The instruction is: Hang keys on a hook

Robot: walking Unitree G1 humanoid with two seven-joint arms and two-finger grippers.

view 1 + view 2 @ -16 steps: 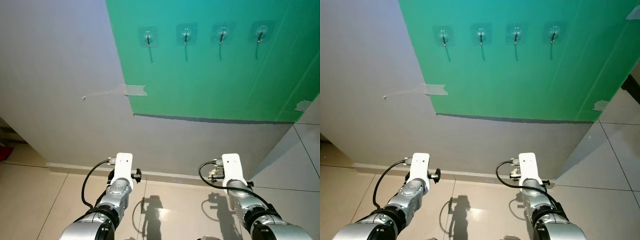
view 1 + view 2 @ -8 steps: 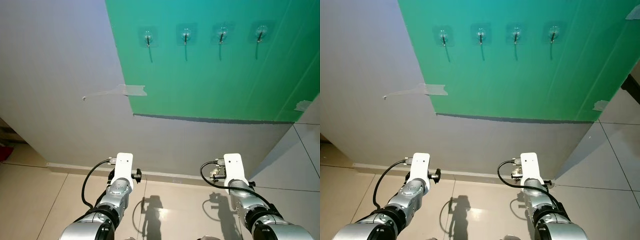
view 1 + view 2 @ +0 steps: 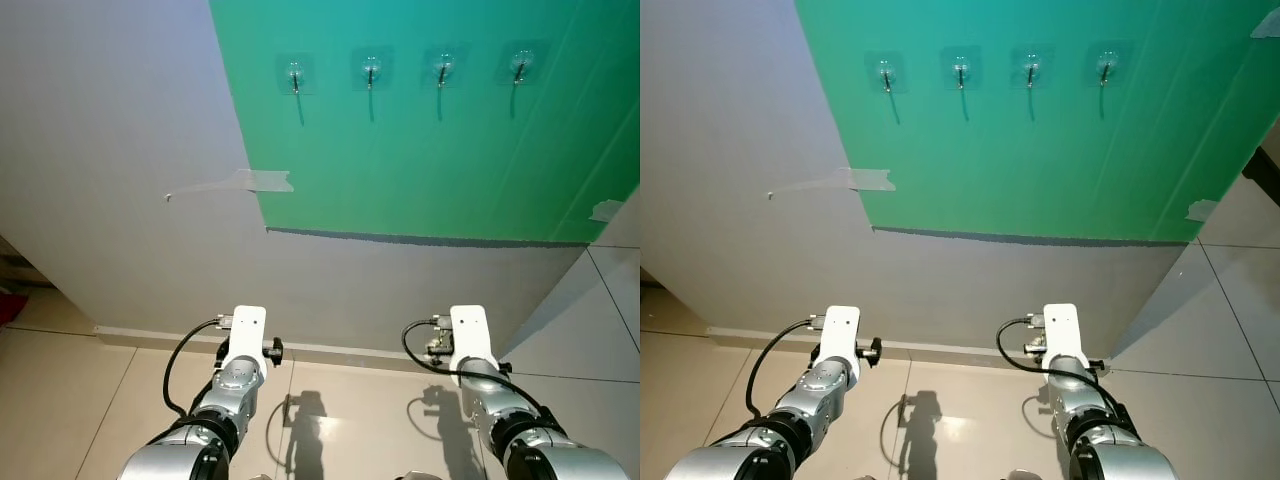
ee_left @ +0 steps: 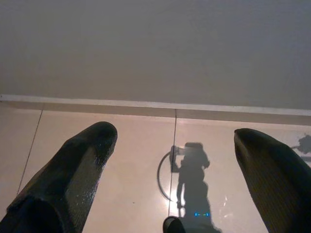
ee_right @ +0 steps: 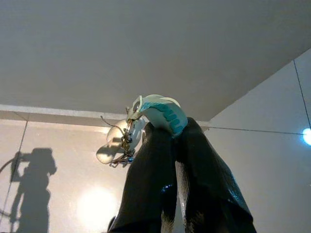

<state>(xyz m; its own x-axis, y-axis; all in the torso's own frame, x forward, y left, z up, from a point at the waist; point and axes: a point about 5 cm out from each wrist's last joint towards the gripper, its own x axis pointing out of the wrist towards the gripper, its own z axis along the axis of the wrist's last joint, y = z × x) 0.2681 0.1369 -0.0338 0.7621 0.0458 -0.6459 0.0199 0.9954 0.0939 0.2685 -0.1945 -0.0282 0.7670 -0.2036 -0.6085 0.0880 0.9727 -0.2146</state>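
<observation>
- Four hooks [image 3: 371, 72] sit in a row high on the green panel [image 3: 420, 160], well above and ahead of both arms; that upward gap is what your coming move turns on.
- Your right hand [image 5: 167, 127] is clamped on the keys [image 5: 146, 124], its two fingers pressed together around a pale teal-and-white fob, with the metal bits dangling just beside the fingertips.
- Your right arm [image 3: 470, 350] hangs low near the floor [image 3: 350, 420], pointing toward the base of the wall [image 3: 120, 150], so the keys are far below hook height.
- Judged from the head views, the two hooks at the right end of the row [image 3: 519, 68] lie more nearly above your right arm than the left ones, so they look like the shorter reach.
- Each hook's prong runs roughly vertical down the panel, so the key ring will likely have to come in from above and drop over it.
- Your left hand [image 4: 175, 160] is spread wide with nothing between its fingers, aimed at the floor and skirting; it looks idle.
</observation>
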